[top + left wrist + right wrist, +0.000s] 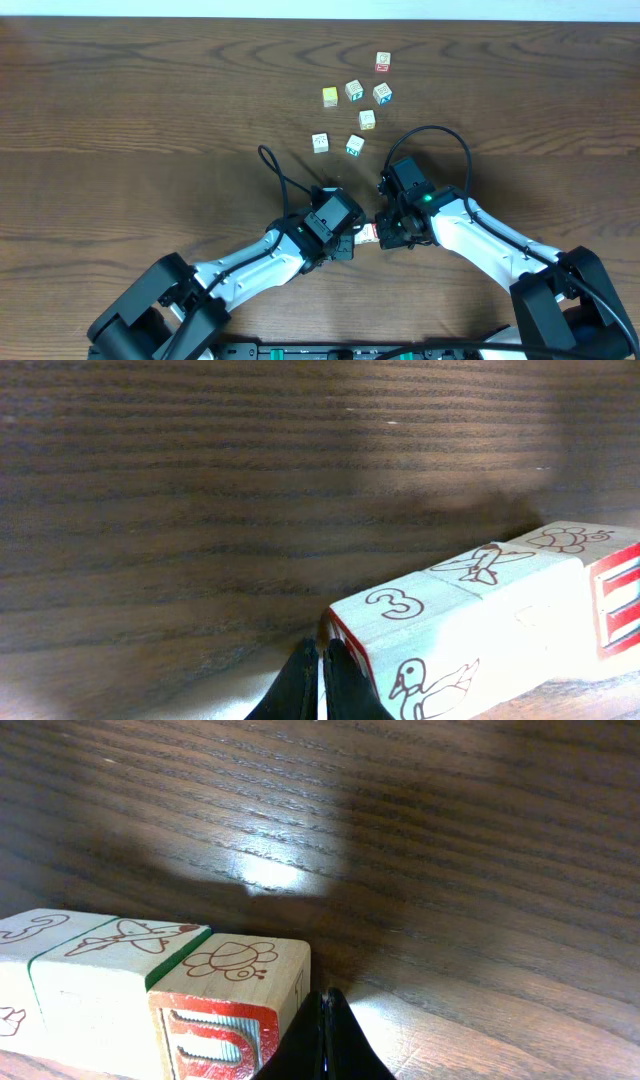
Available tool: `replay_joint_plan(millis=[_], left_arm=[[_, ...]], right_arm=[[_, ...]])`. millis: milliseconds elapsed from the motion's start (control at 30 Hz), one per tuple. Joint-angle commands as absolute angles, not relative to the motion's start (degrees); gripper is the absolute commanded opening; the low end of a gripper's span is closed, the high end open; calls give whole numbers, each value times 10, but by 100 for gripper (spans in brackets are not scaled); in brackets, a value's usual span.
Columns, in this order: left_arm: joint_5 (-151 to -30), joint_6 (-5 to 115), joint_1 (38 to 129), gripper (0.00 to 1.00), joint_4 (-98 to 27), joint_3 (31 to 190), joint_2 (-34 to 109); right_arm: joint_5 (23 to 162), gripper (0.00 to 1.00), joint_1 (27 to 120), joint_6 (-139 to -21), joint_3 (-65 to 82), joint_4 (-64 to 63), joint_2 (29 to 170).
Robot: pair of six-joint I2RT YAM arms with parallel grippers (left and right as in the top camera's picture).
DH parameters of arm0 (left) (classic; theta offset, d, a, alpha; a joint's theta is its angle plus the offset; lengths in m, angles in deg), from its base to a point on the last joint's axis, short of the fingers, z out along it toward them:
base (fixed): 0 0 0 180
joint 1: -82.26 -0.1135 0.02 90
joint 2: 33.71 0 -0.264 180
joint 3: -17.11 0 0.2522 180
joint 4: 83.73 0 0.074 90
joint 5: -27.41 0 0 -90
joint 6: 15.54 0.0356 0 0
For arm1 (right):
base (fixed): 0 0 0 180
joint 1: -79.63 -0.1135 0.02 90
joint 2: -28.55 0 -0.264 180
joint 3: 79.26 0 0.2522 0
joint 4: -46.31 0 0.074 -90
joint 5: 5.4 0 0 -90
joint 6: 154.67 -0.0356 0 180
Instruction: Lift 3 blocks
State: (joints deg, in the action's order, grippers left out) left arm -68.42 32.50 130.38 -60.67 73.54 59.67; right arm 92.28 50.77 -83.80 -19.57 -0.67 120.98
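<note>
Dark glossy wood-grain table, block row

Three views: one high and fixed, two low and riding on the wrists.

The overhead camera looks straight down on the table, far enough back to show a wide stretch of wood up to its far edge at the top. The left wrist camera sits almost on the wood and looks steeply down on it, past the closed tips of the left gripper. It is very near the row of blocks on its right. The right wrist camera is just as low and near (the right gripper at bottom centre), with the same row on its left. All three views share that row; the wrist views see it from opposite ends, and from above only a sliver shows.
</note>
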Motion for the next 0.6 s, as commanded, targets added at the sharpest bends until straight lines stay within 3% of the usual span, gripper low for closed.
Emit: replay_joint_plan(millis=[0,567], left_arm=[[-739,334,1321,7,-623,758,568],[-735,334,1321,7,-593,777,565]], right_arm=[[1033,1,476,-850,-170,5,1210],[1032,1,476,-854,-169,-3,1177]])
